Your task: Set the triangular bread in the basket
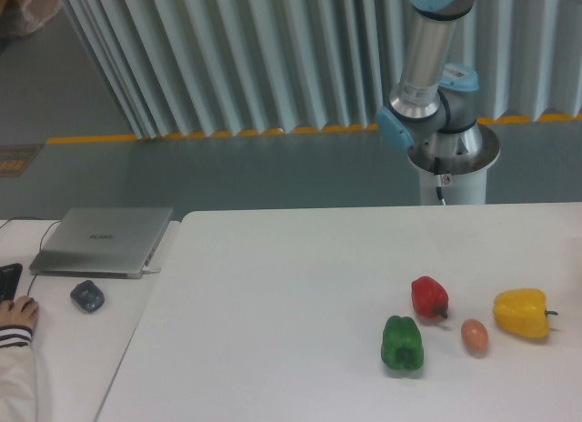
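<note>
A white surface (300, 286) stands before ribbed curtains. The arm (429, 54) rises upright at far right, leaving view; its end effector and the triangular bread are out of frame. A yellow pepper (522, 314) lies near right.

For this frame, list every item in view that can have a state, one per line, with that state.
Laptop: lid closed, flat on the side desk.
Computer mouse: resting on the desk, no hand on it.
Red pepper: on the table, free.
Green pepper: on the table, free.
Yellow pepper: on the table, stem pointing right.
Egg-shaped thing: on the table, free.
Triangular bread, basket, gripper: out of frame.
</note>
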Available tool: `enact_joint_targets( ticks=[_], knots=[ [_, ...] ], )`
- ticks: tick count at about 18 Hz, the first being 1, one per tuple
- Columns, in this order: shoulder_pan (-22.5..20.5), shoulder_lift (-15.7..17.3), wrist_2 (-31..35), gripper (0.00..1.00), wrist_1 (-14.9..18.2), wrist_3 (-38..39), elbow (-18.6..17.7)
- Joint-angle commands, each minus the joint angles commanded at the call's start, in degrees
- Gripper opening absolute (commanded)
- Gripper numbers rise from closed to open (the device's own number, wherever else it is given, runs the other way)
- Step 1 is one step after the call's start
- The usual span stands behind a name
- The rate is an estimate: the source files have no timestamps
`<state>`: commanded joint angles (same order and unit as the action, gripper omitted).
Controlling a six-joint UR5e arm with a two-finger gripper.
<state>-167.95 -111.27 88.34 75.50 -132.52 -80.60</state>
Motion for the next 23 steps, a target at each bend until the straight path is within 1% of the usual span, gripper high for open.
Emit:
enact_joint_targets(
  ticks=[2, 5, 6, 7, 9, 10, 11, 12, 15, 17, 18, 22, 23],
  knots=[
    [-1.58, -0.79, -0.62, 0.10, -1.05, -3.17, 0.09],
    [-2.56, -1.41, -0.71, 0.11, -2.20, -6.69, -0.26],
    [-2.56, -1.41, -0.62, 0.17, -2.20, -6.79, -0.35],
    [-2.39, -1.41, -0.62, 0.36, -2.29, -6.35, -0.35],
    [-2.21, -1.15, -0.62, 0.85, -3.60, -6.09, -1.57],
    [-2.12, -0.71, -0.71, 1.00, -5.00, -5.65, -2.71],
    [-2.03, -0.62, -0.71, 1.00, -6.75, -4.60, -3.07],
    [-1.77, -0.53, -0.71, 1.00, -6.94, -3.64, -3.08],
    [-0.72, -0.01, -0.80, 1.00, -6.95, -1.44, -2.99],
    [0.95, 0.69, -0.62, 1.00, -6.86, 4.44, -2.64],
    [1.57, 0.79, -0.62, 1.00, -6.77, 5.85, -2.64],
    [4.11, 1.58, -2.37, 1.00, -6.16, 6.65, -2.90],
    [4.64, 1.58, -2.47, 1.00, -6.16, 7.88, -2.99]
  ],
)
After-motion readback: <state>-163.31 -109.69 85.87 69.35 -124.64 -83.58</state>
